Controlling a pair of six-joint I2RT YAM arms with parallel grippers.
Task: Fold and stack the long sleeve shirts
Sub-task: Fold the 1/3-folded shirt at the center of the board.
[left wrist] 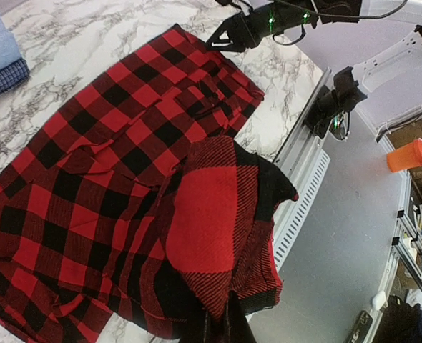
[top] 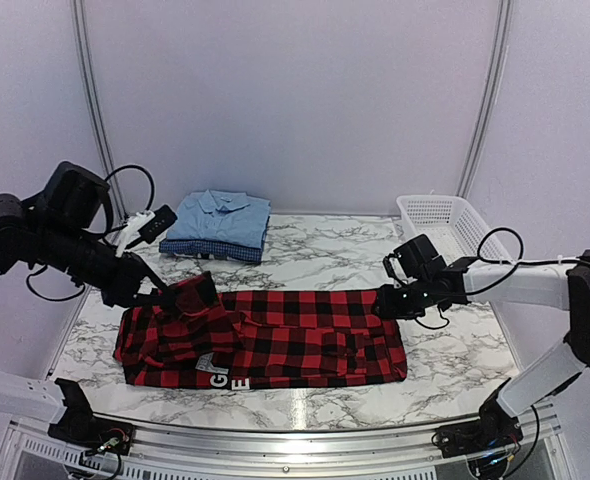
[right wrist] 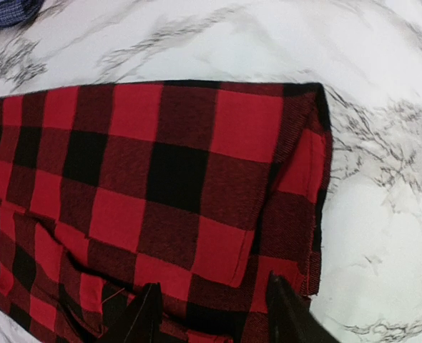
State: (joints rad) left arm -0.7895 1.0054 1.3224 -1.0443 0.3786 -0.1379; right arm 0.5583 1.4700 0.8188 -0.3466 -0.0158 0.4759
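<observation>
Altogether three shirts lie on the marbled tabletop (top: 335, 250). One red-and-black plaid shirt (top: 305, 345), soft woven cloth with white block letters (top: 227, 381), spreads across the centre of the top view. Two more sit folded square in a stack at upper left: a light blue collared shirt (top: 220, 214) on a dark blue checked shirt (top: 207, 248). One white mesh basket (top: 445, 212) stands at upper right. The left jaws pinch a raised fold of plaid; the right jaws stand parted over its right edge, gripping nothing.
</observation>
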